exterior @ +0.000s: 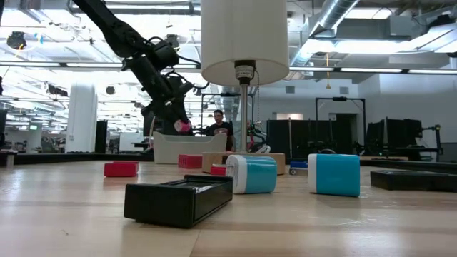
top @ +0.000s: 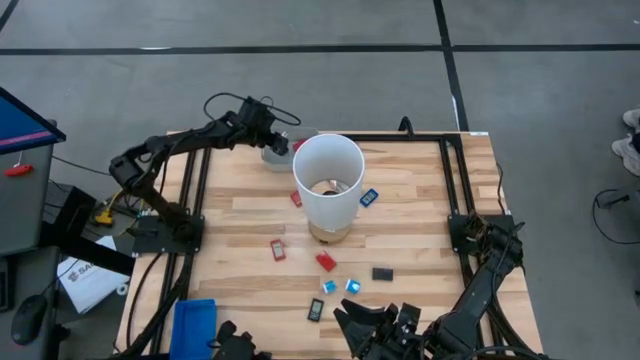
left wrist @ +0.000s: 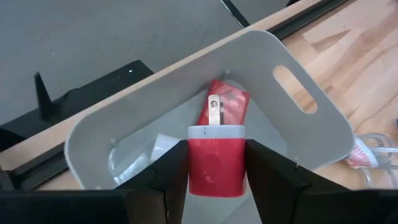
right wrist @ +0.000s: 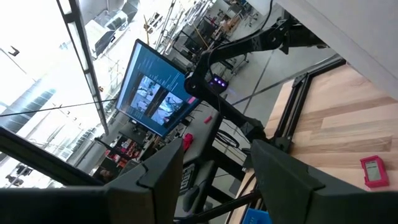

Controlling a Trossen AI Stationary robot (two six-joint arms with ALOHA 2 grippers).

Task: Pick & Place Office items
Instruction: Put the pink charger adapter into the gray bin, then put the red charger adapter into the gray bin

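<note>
**A:** Pale wooden planks make up the table top (top: 420,215), with a grey concrete floor around it. Where is the left gripper (left wrist: 216,163)?

**B:** At the far edge of the table, hanging over the light grey plastic tray (left wrist: 292,93) with a slot handle in its wall. Its two dark fingers (left wrist: 166,177) are clamped on a small red blocky charger with metal prongs (left wrist: 216,163), one finger on each side, prongs pointing away from the wrist.

**A:** And below that charger?

**B:** A second flat red piece (left wrist: 229,102) lies on the tray floor, just beyond the held one.

**A:** The rest of the office items?

**B:** Scattered on the table near the tall white cylinder (top: 327,180): a red block with a white mark (top: 277,249), a red block (top: 325,262), two light blue blocks (top: 340,286), a black block (top: 382,273) and a black piece (top: 315,309) nearer the front edge. One blue piece (top: 368,197) sits just beside the cylinder.

**A:** The right gripper (right wrist: 214,165)?

**B:** High above the table at the front edge, fingers apart with nothing between them.
</note>
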